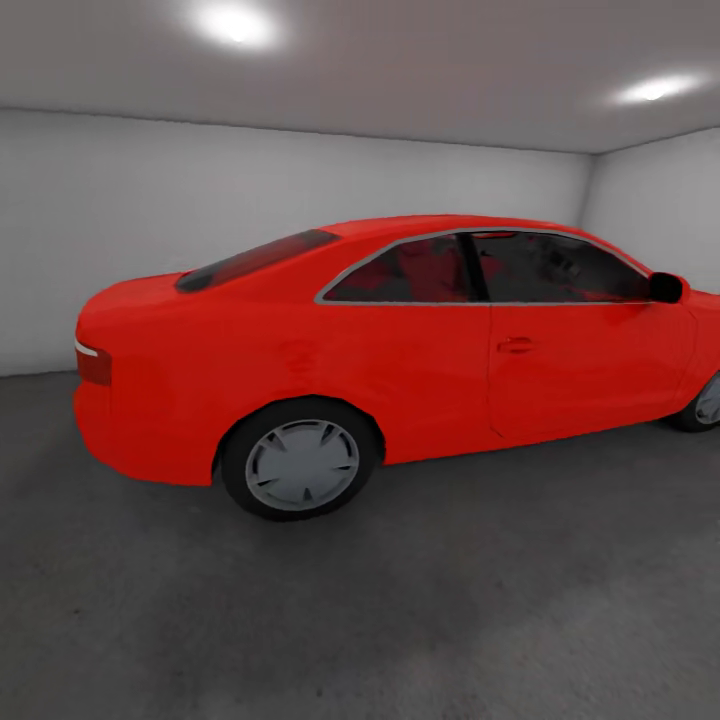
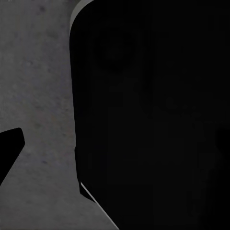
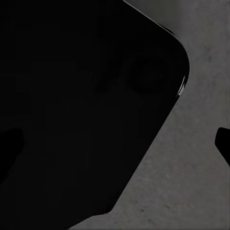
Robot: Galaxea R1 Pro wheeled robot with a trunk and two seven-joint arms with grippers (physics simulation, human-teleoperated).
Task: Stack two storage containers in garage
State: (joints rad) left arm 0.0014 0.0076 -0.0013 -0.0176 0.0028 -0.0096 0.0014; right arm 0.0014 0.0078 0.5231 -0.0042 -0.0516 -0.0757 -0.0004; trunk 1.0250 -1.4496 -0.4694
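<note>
I am in the garage, on its dark grey concrete floor (image 1: 400,610). The two storage containers are out of view. In the left wrist view, my left gripper (image 2: 115,148) hangs over the speckled floor (image 2: 38,96) beside a dark part of my own body (image 2: 153,115). One black fingertip (image 2: 9,148) shows at the picture's edge, so the fingers are wide apart. My right gripper (image 3: 115,143) is likewise open, with a fingertip (image 3: 223,143) at the edge over the concrete. Nothing is held between either pair of fingers.
A red car (image 1: 400,350) stands side-on across the middle of the head view, its rear wheel (image 1: 300,462) nearest me. White walls (image 1: 200,190) close the room behind it. Bare concrete lies between me and the car.
</note>
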